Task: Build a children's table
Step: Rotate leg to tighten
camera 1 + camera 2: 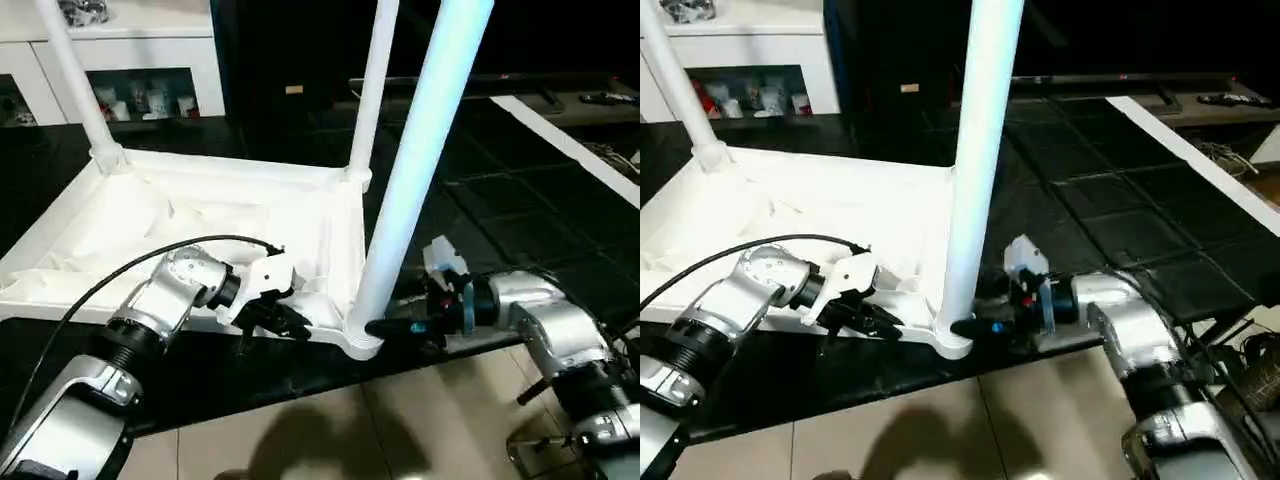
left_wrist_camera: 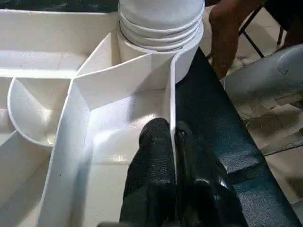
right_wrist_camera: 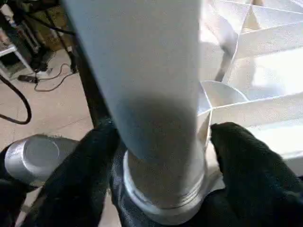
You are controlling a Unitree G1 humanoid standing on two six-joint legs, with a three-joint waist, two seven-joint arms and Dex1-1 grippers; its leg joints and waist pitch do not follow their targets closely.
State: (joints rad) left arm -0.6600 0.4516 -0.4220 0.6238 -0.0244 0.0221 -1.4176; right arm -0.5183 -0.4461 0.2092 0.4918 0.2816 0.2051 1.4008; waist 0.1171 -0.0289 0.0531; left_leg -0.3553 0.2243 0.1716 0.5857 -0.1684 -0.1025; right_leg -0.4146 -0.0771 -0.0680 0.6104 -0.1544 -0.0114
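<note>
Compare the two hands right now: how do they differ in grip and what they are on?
The left hand is pinched shut on the thin frame wall of the upturned table; the right hand straddles the near leg at its base, fingers spread either side. Both work at the same near corner.

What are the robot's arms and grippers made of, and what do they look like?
Both forearms are rounded silver shells with black ribbed joints. The left arm carries a black cable looping to a white wrist block. The right arm has a blue ring. Each gripper has two black textured fingers.
</note>
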